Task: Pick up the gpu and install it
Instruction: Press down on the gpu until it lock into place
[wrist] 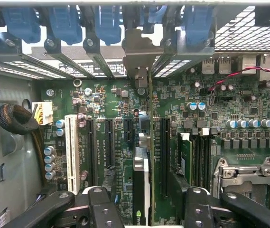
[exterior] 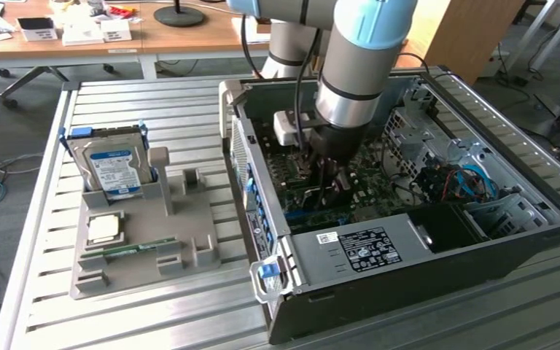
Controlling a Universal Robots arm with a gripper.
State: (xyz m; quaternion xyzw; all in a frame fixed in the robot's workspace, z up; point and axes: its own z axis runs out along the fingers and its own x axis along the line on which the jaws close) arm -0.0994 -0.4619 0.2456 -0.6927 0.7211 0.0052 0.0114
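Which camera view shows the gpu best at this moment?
The wrist view: the gpu stands edge-on among the motherboard slots, between the open gripper fingers. In the exterior view the arm reaches into the computer case and hides most of the card.

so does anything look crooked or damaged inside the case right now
Nothing stands out. The dark gpu card with its silver end bracket stands edge-on in a green motherboard slot, in line with the neighbouring slots, with the open gripper straddling it.
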